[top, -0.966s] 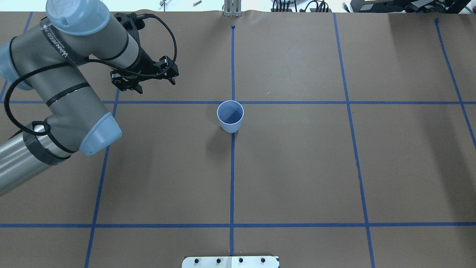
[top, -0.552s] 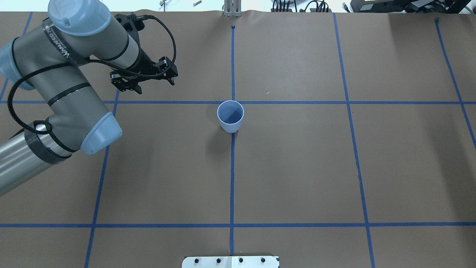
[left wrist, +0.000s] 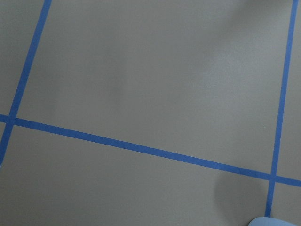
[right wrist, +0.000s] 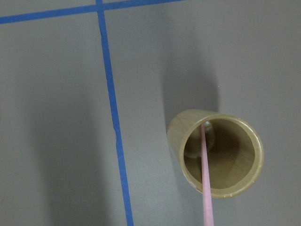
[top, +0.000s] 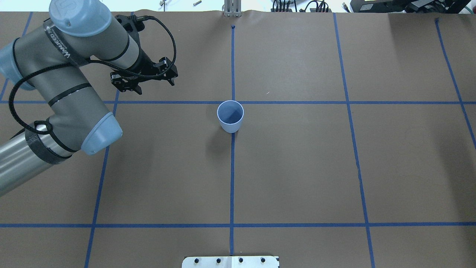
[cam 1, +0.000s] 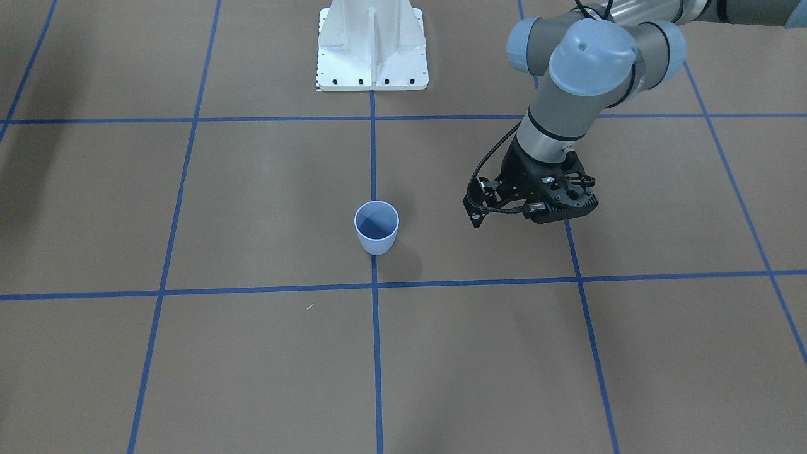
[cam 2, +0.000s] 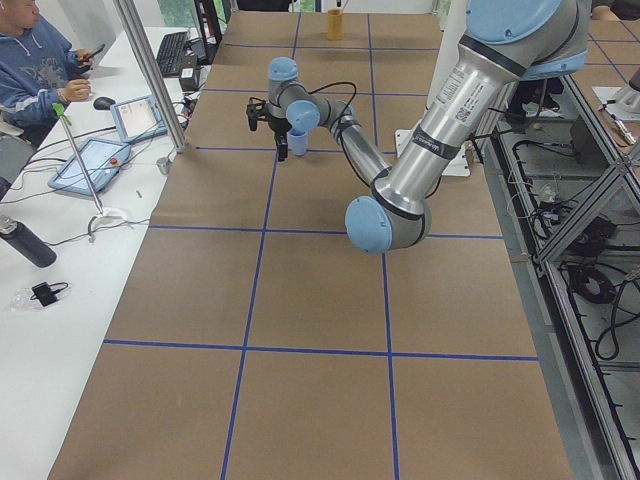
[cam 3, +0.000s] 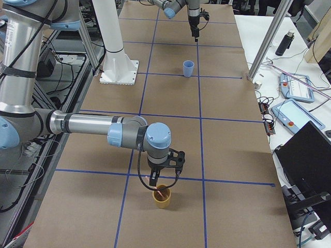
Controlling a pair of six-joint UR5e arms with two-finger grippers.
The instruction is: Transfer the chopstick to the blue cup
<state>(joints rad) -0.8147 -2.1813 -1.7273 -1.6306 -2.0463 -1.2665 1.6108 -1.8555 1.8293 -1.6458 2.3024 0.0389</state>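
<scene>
The chopstick [right wrist: 206, 179] stands in a tan cup [right wrist: 174, 136], its top cut off; the right gripper [cam 3: 160, 183] hangs over it, jaws impossible to make out. The left gripper [top: 156, 86], jaws wide, hangs apart from the blue cup [top: 230, 116] over the brown, blue-taped tabletop [top: 297, 167].

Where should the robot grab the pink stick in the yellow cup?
The bare upper part of the chopstick, above the rim of the yellow cup. Its lower end rests inside the cup, so only the top is free. Coming down from above and pinching across the thin shaft looks best; from the side, the cup could get in the way.
</scene>
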